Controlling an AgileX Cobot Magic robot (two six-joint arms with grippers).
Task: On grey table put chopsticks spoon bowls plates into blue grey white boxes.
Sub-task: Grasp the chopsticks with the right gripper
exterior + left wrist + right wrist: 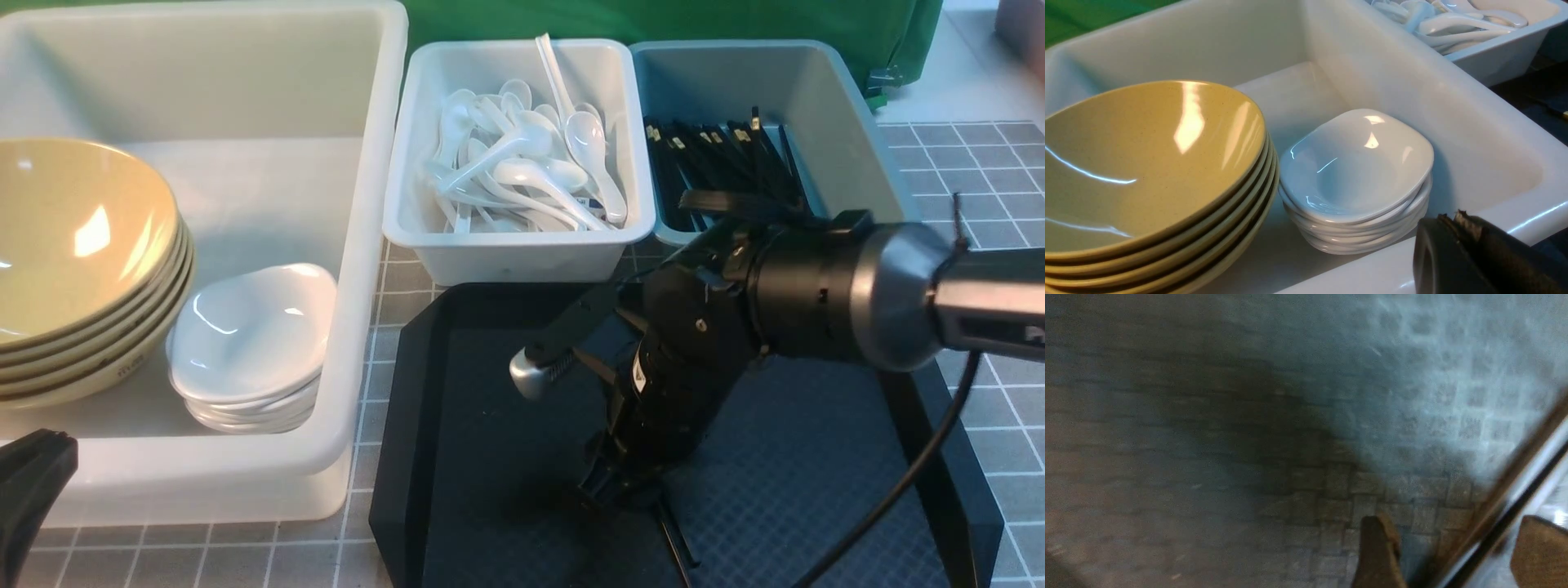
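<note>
The big white tub (359, 163) holds a stack of olive bowls (73, 245) and a stack of white plates (253, 335), both also in the left wrist view, bowls (1147, 163) and plates (1355, 171). Spoons (522, 163) fill the white bin (522, 253). Chopsticks (718, 147) lie in the blue-grey bin (849, 122). My right gripper (629, 490) points down over the black tray, open (1455, 518), with two thin black chopsticks (1506, 526) lying loose between its fingers; they show faintly on the tray (676, 543). My left gripper (1453, 218) is shut and empty by the tub's near rim.
The black textured tray (408, 457) sits on the grey table (963, 163) in front of the two small bins, with raised sloping walls. My right arm spans it from the right, cable hanging. A green cloth hangs behind the bins.
</note>
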